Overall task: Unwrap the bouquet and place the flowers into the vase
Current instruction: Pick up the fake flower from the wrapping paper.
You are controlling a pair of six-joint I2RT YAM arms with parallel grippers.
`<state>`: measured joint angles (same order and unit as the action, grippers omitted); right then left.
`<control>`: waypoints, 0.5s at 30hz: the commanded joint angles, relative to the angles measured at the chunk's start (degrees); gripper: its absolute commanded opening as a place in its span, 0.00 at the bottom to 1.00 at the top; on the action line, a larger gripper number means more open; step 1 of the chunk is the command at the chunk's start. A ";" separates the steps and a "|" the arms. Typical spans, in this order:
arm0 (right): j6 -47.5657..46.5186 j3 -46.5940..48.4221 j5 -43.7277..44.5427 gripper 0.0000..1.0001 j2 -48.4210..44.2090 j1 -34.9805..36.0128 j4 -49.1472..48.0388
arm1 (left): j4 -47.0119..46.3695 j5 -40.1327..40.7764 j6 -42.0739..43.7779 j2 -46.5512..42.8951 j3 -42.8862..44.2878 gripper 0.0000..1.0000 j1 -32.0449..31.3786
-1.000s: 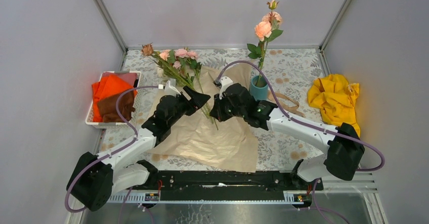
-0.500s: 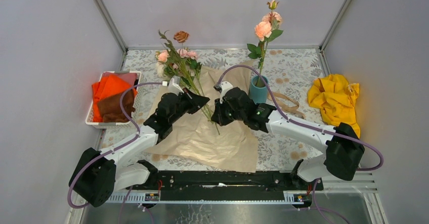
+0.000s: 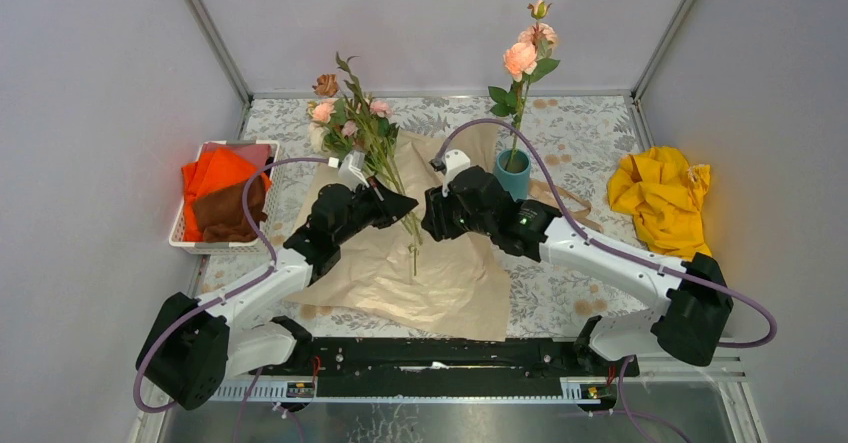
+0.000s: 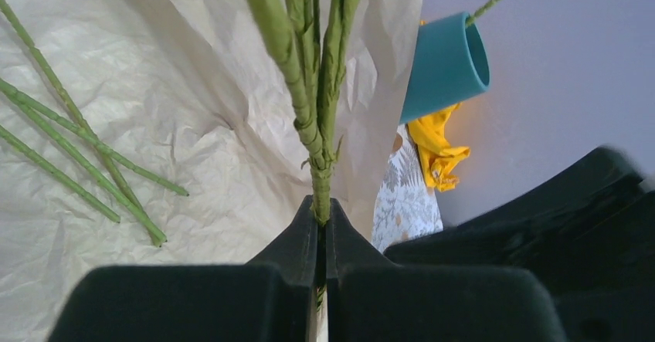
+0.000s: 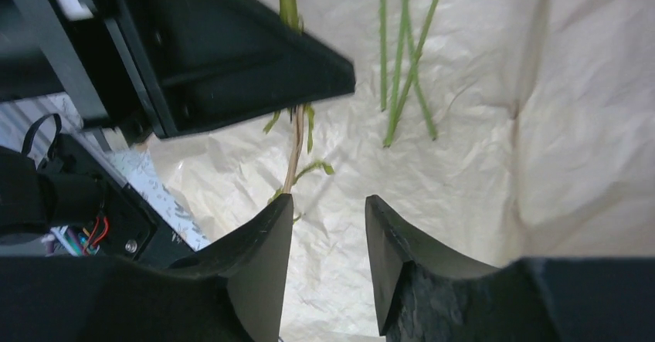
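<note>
I see left gripper (image 4: 320, 226) clamped on flower stems (image 4: 307, 118), bunch upright over kraft paper (image 3: 440, 273). Right gripper (image 5: 328, 218) parted, empty (loose stems (image 5: 402, 87) beyond). Vase (image 4: 444, 68) behind holds roses (image 3: 520, 58). Yellow cloth (image 3: 660, 193) right.

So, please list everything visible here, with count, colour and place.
paper: one, tan, centre
vase: one, teal, right of paper
flowers in vase: three blooms, peach, upright
held flowers: one spray, green stems, raised above paper
loose flowers: several, green stems, on paper
ribbon: one, tan, right of vase
basket: one, white, far left
orange cloth: one, in basket
yellow cloth: one, far right
left gripper: black, shut on held flowers
right gripper: black, open, empty
</note>
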<state>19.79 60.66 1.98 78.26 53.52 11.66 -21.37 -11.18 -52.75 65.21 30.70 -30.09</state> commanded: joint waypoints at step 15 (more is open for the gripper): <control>-12.36 17.42 15.27 0.74 1.00 0.37 1.42 | -3.64 -14.19 6.09 -1.54 -3.23 0.00 -2.86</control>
<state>11.38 72.31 14.11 76.44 53.54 14.81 -21.43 -23.09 -48.71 64.49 28.03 -31.18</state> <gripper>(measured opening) 0.733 0.031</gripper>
